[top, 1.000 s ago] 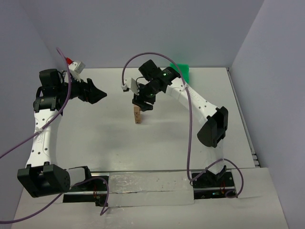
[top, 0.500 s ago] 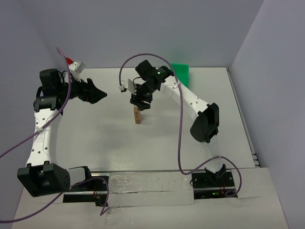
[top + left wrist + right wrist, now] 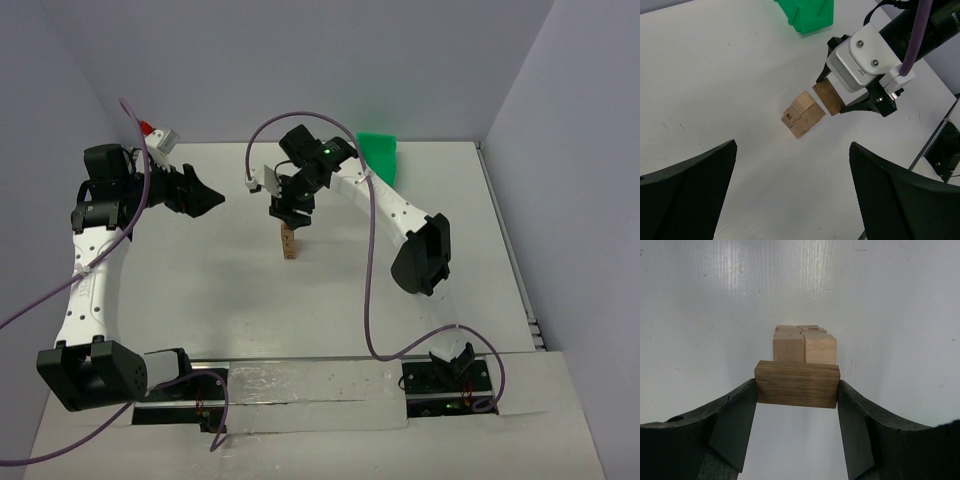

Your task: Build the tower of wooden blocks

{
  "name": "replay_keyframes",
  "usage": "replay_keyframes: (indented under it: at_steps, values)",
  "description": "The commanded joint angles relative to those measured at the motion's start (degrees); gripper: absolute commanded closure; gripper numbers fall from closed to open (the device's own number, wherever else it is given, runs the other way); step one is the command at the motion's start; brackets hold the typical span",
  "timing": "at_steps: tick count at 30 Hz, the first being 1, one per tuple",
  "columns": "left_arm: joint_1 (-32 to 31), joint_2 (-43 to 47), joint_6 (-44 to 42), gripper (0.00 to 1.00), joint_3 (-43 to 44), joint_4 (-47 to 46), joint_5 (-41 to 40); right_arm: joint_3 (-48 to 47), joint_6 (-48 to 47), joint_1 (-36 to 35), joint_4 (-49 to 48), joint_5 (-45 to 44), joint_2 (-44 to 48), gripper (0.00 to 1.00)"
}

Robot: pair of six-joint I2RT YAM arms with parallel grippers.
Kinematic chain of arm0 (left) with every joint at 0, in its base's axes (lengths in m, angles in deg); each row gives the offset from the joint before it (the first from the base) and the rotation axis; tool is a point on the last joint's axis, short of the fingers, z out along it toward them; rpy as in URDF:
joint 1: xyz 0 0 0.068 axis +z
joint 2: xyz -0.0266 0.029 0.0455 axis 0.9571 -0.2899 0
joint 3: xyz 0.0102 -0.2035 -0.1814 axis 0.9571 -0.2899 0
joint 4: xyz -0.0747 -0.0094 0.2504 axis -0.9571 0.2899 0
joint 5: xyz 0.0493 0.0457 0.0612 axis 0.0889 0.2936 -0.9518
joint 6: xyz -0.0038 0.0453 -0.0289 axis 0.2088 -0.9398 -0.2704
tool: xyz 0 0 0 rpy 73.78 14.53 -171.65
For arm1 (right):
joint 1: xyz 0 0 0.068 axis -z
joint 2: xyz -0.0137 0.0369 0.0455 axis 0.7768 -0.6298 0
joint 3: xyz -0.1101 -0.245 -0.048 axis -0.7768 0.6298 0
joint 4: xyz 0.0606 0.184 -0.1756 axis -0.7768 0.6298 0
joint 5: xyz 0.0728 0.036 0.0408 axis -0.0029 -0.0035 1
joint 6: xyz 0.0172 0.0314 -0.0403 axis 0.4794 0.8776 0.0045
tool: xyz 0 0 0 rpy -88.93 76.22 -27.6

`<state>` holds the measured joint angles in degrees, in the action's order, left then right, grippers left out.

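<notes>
The tower (image 3: pixel 289 243) of light-tan wood blocks stands mid-table. In the right wrist view its top (image 3: pixel 804 346) shows two cubes side by side. My right gripper (image 3: pixel 288 212) hangs just above it, shut on a darker brown wood block (image 3: pixel 797 384) that spans both fingers. The left wrist view shows that block (image 3: pixel 828 97) held close over the tower (image 3: pixel 802 114), apart from it. My left gripper (image 3: pixel 205 200) is open and empty, held up at the left and facing the tower, with its fingers (image 3: pixel 685 195) wide apart.
A green bin (image 3: pixel 380 155) stands at the back of the table, right of the tower, and also shows in the left wrist view (image 3: pixel 807 12). The right arm's elbow (image 3: pixel 425 255) hangs over the table's right half. Walls close the back and both sides.
My right gripper has shifted slightly left and back with the brown block, staying over the tower; its elbow swung left. The left arm has not moved.
</notes>
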<state>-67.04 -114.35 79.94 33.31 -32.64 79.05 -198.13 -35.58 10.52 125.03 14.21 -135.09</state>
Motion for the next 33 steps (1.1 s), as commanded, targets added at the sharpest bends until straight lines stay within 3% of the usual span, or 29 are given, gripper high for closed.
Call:
replay_keyframes:
  at_steps: [1,33]
  values:
    - [0.4,-0.2,0.2,0.01,1.5,-2.1,1.8,-3.1,-0.9,0.5,-0.7,0.9,-1.2,0.55]
    - [0.6,-0.4,0.0,0.01,1.2,-2.1,2.1,-4.0,-1.6,0.4,-1.1,0.0,-3.5,0.47]
